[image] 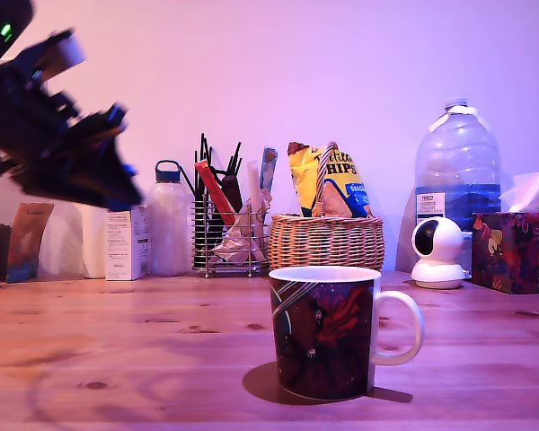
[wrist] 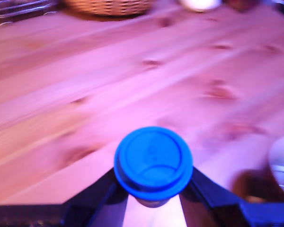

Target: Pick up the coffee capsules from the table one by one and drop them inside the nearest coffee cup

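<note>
Gripper, seen from the wrist, was clenched on a coffee capsule, its two dark fingers pressing the capsule's sides from opposite flanks. Capsule orientation: the round blue face was turned squarely toward the wrist camera, so its axis ran along the camera's line of sight, between the fingers and out toward the table beneath; the body behind the face was hidden. Arm position: in the exterior view the gripper hung high above the table at that view's left, blurred, with the capsule not discernible there. Coffee cup stood upright near the table's front edge, handle toward the exterior view's right, well apart from the gripper. Governing relation: the cup lay below the gripper and toward the exterior view's right; its white rim barely entered the wrist picture's edge.
</note>
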`<state>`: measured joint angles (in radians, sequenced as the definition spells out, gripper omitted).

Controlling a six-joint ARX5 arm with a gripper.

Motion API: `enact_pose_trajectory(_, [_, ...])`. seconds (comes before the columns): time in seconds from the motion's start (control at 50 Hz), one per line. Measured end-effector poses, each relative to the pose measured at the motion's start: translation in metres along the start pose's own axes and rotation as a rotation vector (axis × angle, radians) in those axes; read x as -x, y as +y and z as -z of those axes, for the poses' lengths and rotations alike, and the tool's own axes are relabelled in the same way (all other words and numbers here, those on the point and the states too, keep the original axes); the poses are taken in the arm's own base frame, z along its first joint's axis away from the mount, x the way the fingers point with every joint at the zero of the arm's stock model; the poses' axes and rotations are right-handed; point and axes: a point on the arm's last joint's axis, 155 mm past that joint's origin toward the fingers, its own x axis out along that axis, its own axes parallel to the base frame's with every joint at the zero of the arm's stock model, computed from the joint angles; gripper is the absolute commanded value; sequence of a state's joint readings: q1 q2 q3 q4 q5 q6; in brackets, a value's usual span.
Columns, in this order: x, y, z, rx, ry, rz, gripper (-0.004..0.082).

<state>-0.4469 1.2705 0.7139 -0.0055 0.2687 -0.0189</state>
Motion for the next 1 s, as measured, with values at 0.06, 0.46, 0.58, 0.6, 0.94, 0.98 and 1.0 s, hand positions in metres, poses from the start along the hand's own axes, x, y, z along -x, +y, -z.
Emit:
enact_pose_trajectory(0.06, [0.005, -0.012, 0.001, -0.015, -0.004, 0.022, 0.0247])
enact_pose_trajectory(0.46, [0.024, -0.063, 0.053, -0.081, 0.080, 0.147, 0.0247])
enact_pose_trajectory(0.58, [0.029, -0.080, 0.061, -0.118, 0.097, 0.189, 0.0247])
enact_pose_trajectory(0.6, [0.029, -0.083, 0.062, -0.121, 0.101, 0.195, 0.0246])
enact_pose_trajectory(0.94, [0.033, -0.104, 0.077, -0.166, 0.150, 0.250, 0.0246])
enact_pose_trajectory(0.98, [0.033, -0.104, 0.077, -0.167, 0.150, 0.251, 0.0246])
enact_pose_trajectory(1.0, [0.033, -0.104, 0.077, -0.167, 0.150, 0.249, 0.0246])
